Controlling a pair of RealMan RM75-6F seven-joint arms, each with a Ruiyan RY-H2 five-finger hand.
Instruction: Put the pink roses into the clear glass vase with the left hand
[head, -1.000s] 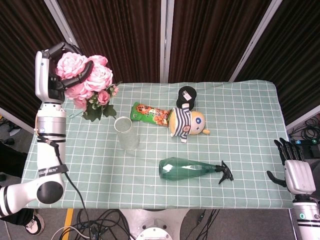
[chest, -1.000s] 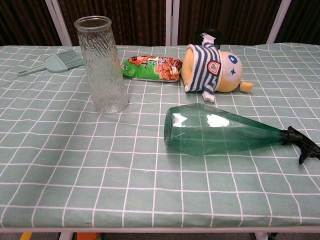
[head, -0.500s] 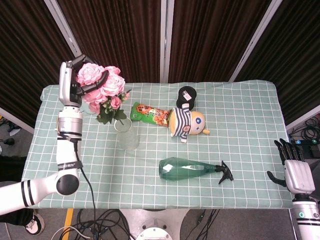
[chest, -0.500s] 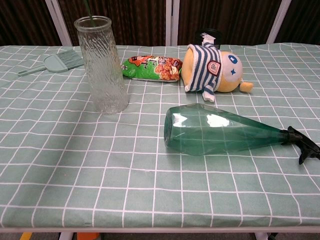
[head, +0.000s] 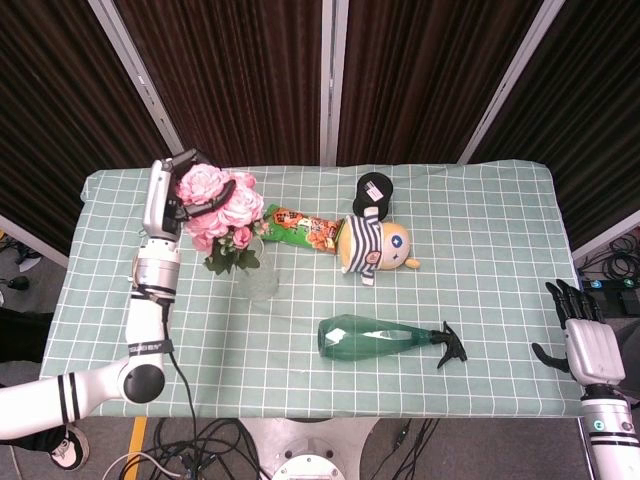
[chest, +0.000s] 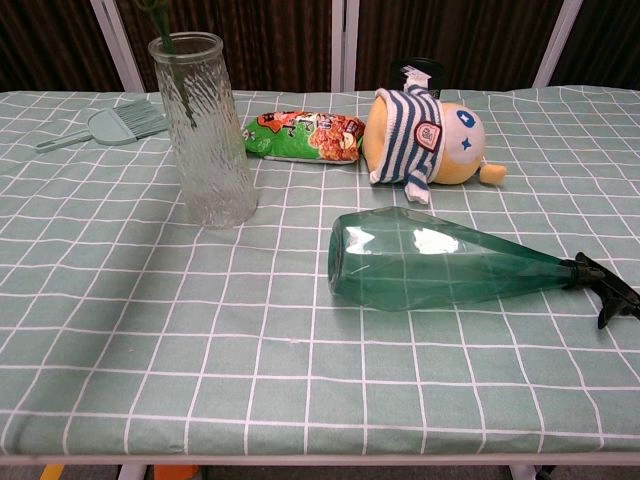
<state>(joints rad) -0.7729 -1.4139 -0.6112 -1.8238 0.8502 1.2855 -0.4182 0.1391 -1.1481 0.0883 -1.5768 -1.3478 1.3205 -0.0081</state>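
Green-check desk (head: 480, 230), dark curtains. Left hand (head: 172, 196) grips roses (head: 215, 205) over vase (chest: 203, 130) at 9 o'clock; stem tips entering. Next: lower straight, then release. Right hand (head: 583, 338) idle, fingers apart.

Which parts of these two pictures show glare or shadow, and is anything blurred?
Chest view: bright glare patches on the green spray bottle; a soft shadow darkens the tablecloth in front of the glass vase; all looks sharp. Head view: even light, dark curtains behind, no clear blur on the pink roses or the left robot hand.
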